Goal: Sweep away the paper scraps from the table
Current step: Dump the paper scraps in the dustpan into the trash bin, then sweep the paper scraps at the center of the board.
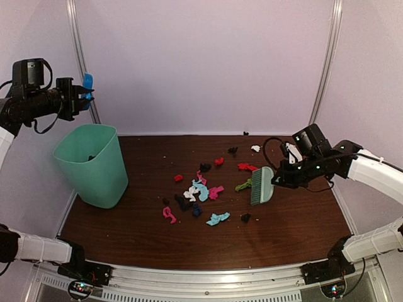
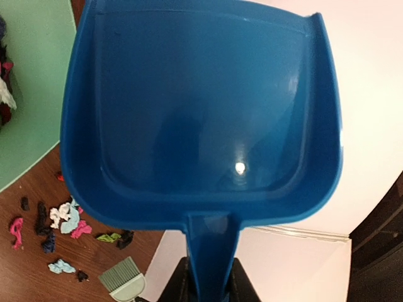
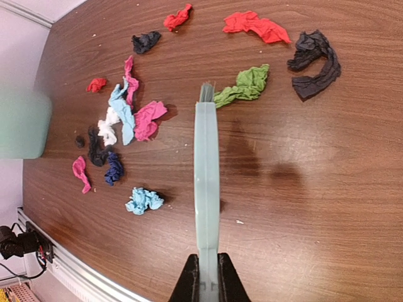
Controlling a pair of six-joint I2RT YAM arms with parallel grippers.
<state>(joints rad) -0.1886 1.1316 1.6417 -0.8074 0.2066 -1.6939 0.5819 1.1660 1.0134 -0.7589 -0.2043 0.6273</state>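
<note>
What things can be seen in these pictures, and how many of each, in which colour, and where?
paper scraps: many, red, pink, cyan, white, green, navy and black, spread over the middle of the table; a few more lie inside the bin
table: one, dark reddish-brown wood
bin: one, mint green, upright at the table's left side
dustpan: one, blue, empty, held in the air at far left
brush: one, pale green, right of the scraps, bristles by the green scrap
left gripper: one, black, shut on the dustpan handle
right gripper: one, black, shut on the brush handle
</note>
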